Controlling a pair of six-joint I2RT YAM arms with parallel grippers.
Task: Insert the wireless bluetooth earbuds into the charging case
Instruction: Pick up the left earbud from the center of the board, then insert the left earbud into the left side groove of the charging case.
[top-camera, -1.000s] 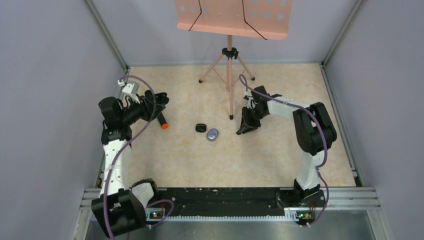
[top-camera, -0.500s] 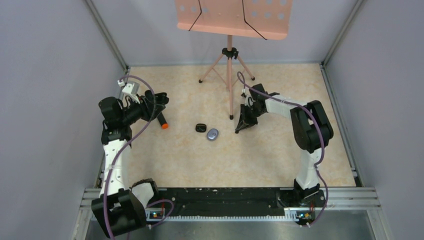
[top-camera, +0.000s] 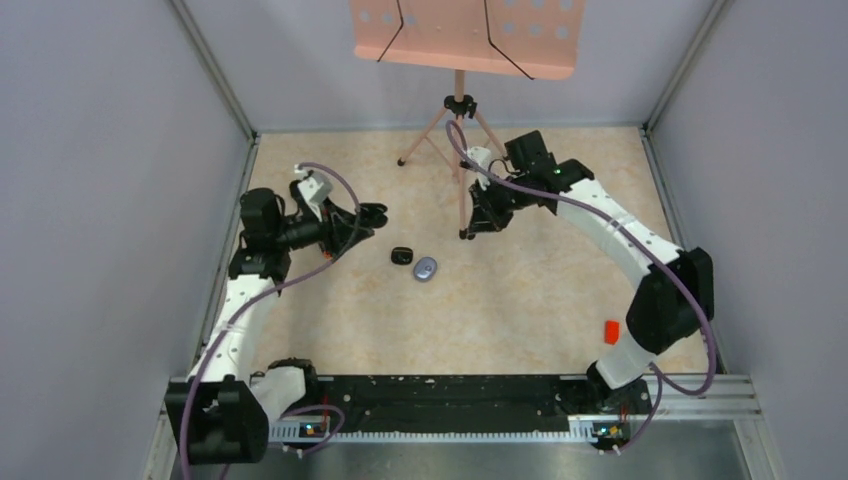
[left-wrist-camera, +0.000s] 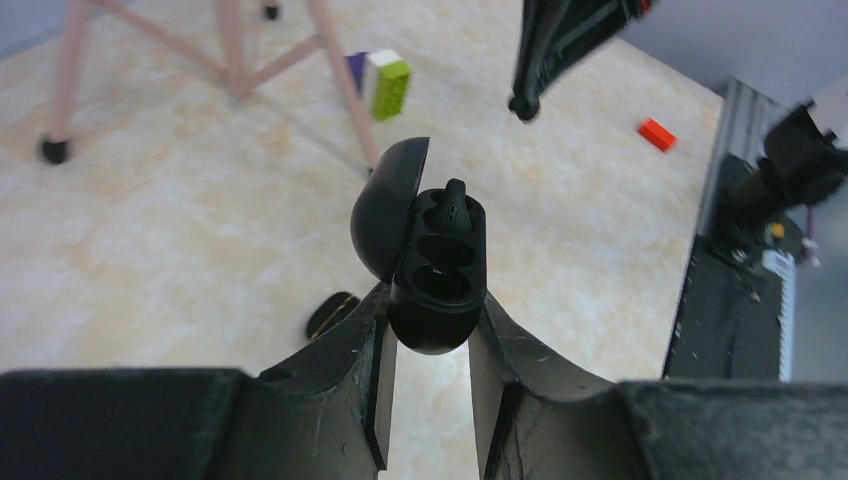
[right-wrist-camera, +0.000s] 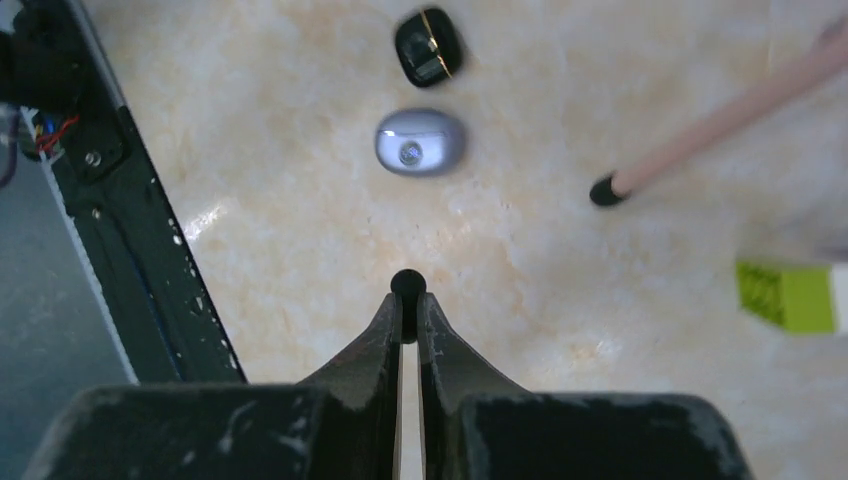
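My left gripper (left-wrist-camera: 432, 330) is shut on an open black charging case (left-wrist-camera: 437, 285), held above the table with its lid (left-wrist-camera: 388, 205) tipped back. One black earbud (left-wrist-camera: 453, 205) sits in the far slot and the near slot is empty. In the top view this gripper (top-camera: 367, 214) is left of centre. My right gripper (right-wrist-camera: 408, 308) is shut on a tiny black earbud (right-wrist-camera: 407, 283), held above the table. In the top view it (top-camera: 470, 228) is by the stand's pole, right of the case, and its tip (left-wrist-camera: 525, 100) also shows in the left wrist view.
A closed black case (top-camera: 402, 255) and a pale purple-grey case (top-camera: 425, 268) lie mid-table between the grippers. A pink music stand (top-camera: 459, 110) stands at the back, with one foot (right-wrist-camera: 603, 190) near my right gripper. A green-and-purple block (left-wrist-camera: 385, 82) and a red block (top-camera: 611, 331) lie to the right.
My left arm has swung right toward the middle with the case in it. My right arm has stretched out and its gripper has shifted left and back toward the stand's pole.
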